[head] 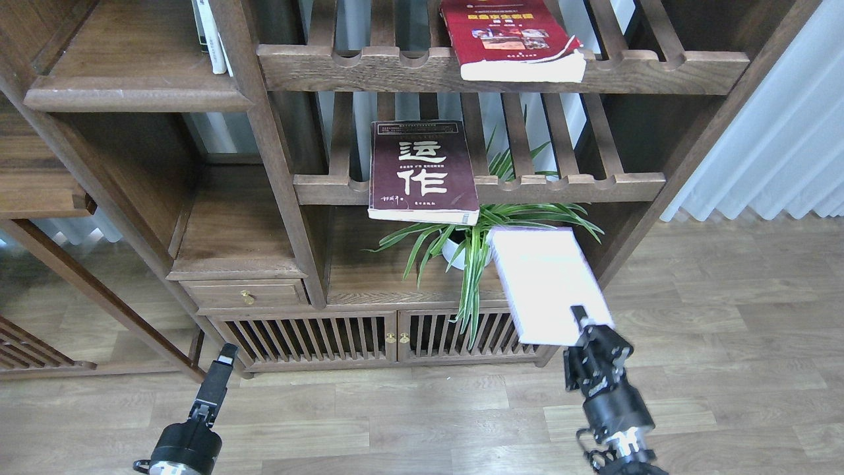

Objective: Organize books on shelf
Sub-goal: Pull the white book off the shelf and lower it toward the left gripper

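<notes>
Books sit at four different spots in this head view. The white book (548,284) is held out in the air by the right gripper (583,323), whose fingers are clamped on the book's near edge; the book tilts up and away from the gripper, in front of the potted plant (471,247) and above the low cabinet with slatted doors (389,340). The maroon book (422,169), with large white Chinese characters on its cover, lies flat on the lower slatted rack (580,187), its near end overhanging the notched front rail. The red book (511,36) lies flat on the upper slatted rack (659,69), its page edge also sticking out past the rail. At upper left, the solid shelf (132,79) of dark wood carries a few upright white volumes (210,36) leaning against the post at its right end. The left gripper (224,359) hangs low over the wood floor (428,422), near the bookcase's bottom left corner, touching nothing; it is seen narrow and edge-on, so whether its fingers are apart or together cannot be told.
</notes>
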Robot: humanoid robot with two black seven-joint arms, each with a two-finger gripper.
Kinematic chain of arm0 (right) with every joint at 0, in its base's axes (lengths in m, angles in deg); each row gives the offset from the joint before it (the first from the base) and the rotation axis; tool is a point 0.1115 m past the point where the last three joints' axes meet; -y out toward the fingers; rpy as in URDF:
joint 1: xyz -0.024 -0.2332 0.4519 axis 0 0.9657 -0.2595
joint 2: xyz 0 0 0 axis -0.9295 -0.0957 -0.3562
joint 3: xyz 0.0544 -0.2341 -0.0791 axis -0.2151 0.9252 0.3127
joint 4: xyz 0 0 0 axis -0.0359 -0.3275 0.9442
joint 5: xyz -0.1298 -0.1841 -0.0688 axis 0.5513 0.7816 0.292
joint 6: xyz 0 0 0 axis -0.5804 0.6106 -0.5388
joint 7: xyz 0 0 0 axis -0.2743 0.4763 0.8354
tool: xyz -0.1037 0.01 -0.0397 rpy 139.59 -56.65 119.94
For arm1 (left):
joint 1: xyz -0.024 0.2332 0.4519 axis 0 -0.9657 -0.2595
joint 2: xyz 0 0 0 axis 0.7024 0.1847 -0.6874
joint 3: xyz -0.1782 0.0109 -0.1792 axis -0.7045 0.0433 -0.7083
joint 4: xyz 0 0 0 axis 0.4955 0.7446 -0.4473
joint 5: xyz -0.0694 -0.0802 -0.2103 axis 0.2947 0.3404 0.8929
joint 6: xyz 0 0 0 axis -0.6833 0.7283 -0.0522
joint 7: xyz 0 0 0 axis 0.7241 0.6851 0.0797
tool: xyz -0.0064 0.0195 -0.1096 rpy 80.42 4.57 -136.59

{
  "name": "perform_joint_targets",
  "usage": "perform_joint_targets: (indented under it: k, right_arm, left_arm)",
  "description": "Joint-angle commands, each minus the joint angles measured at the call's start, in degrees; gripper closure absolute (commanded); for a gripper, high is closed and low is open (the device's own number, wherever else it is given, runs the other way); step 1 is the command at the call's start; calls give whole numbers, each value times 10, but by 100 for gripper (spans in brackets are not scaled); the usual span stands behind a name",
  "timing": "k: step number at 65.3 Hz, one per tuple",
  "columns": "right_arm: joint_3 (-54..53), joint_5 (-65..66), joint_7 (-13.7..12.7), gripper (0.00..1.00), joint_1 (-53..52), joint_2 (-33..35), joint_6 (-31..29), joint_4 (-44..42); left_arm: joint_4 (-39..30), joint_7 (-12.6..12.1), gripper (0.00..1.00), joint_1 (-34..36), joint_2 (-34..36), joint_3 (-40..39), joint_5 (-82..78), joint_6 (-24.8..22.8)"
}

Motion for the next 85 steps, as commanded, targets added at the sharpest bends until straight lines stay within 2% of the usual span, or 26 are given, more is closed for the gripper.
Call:
perform_joint_targets:
  k: [1,5,9,15,21,23,25,28,42,60,85]
  right_arm:
    - [71,3,-5,95,12,5,1,-4]
    - [99,4,-5,95,9,6,1,-7]
    - [134,7,-6,95,4,8,1,-13]
    - [169,10,-8,94,-3,9,1,-23]
    - [189,13,-9,94,-14,1,1,-36]
    - [192,14,-9,94,-16,0,1,-41]
    - [196,15,-9,94,-19,0,1,-45]
    - [196,15,-9,94,-22,0,1,-49]
    - [196,17,-9,93,-23,0,1,-63]
    - [198,32,-9,92,-22,0,1,-73]
    - [223,36,-4,92,-23,0,1,-83]
  left_arm:
    - [21,5,0,11,-12,20,5,0]
    - [20,-2,0,13,-11,33,4,0]
    - [19,3,0,21,-7,56,10,0]
    - [9,-1,1,41,7,100,71,0]
    - [-6,-1,3,65,34,199,150,0]
    - [-10,0,5,77,43,233,173,0]
    - [-11,0,11,88,56,267,198,0]
    - [-11,0,13,98,68,296,219,0]
    - [-14,1,7,102,70,318,228,0]
    - [-28,-1,8,108,57,335,224,0]
    - [-22,3,20,110,31,390,224,0]
